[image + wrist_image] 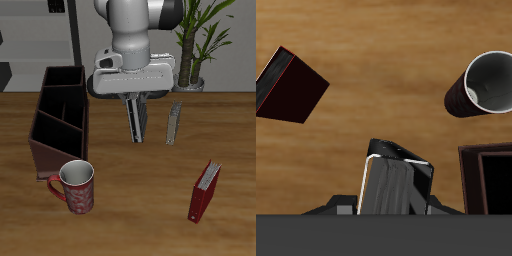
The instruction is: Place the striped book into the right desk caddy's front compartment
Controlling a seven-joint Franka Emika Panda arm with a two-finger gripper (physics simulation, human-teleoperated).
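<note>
My gripper (131, 102) is shut on the striped book (134, 122), which hangs upright from the fingers above the table's middle, behind the mug. In the wrist view the black and pale-grey striped book (394, 186) sits between the jaws of the gripper (396, 207). The right desk caddy (58, 118), a long dark reddish-brown box with inner dividers, stands beside the held book, a short gap away. One of its corners shows in the wrist view (486, 180).
A red-and-white mug (77, 186) stands near the table's front edge, before the caddy; it also shows in the wrist view (480, 84). A red book (205, 191) stands near the front edge, also in the wrist view (290, 86). A small grey-olive book (174, 123) stands farther back. A potted plant (196, 50) is at the back.
</note>
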